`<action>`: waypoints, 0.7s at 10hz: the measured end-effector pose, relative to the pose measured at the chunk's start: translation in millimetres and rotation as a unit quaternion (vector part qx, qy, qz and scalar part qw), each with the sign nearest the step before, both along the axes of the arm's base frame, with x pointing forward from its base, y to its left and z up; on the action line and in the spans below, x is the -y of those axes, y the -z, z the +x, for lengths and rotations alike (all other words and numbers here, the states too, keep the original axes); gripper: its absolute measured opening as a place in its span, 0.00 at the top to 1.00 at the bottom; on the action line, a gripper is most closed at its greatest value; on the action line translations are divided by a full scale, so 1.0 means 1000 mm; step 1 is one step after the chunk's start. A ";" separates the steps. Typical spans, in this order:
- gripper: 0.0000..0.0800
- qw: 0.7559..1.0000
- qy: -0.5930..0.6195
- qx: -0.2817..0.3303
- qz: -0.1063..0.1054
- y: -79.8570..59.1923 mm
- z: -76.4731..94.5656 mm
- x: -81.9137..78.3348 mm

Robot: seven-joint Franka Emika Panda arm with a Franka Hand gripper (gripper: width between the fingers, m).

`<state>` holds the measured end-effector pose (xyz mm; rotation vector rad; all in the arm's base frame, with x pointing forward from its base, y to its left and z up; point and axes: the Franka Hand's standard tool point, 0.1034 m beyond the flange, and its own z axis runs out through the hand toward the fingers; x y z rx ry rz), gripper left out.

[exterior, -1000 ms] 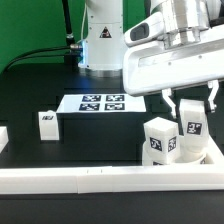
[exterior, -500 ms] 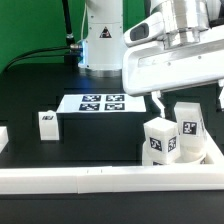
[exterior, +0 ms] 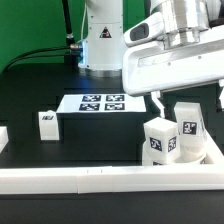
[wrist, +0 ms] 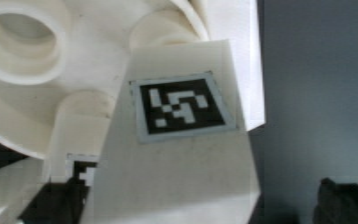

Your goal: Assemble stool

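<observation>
Three leg blocks show in the exterior view. Two stand close together at that view's right, just behind the front rail (exterior: pixel 90 180). These are the taller leg (exterior: pixel 187 126), upright with its tag facing the camera, and the nearer leg (exterior: pixel 157 141), just beside it toward the view's left. The lone leg (exterior: pixel 46 124) stands well apart on the black bench (exterior: pixel 100 142), toward the view's left and a little in front of the marker board (exterior: pixel 103 102).

The gripper (exterior: pixel 188 101) hangs directly above the taller leg. Its jaws are spread wide and grip nothing. One white finger (exterior: pixel 158 101) sits clear of the block's top corner, with a gap showing. The other finger lies at the frame's edge and is hard to make out.

In the wrist view a tagged leg fills the middle, seen from above. Dark fingertips (wrist: pixel 55 202) stand off to either side of it, not touching. Behind it is the round white seat (wrist: pixel 34 45), one socket showing as a shallow ring. The leg's foot appears to rest in or against the seat, but the close framing leaves that unclear.
</observation>
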<state>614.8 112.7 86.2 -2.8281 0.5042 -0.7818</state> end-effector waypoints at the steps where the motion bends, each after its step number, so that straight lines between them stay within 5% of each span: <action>1: 0.19 1.000 0.000 -0.001 0.000 0.000 0.000 0.000; 4: 0.19 0.996 -0.043 -0.073 0.016 -0.025 -0.001 -0.006; 5: 0.19 0.995 -0.060 -0.081 0.009 -0.022 -0.004 -0.008; 7: 0.19 0.987 -0.076 -0.137 0.028 -0.021 -0.002 -0.007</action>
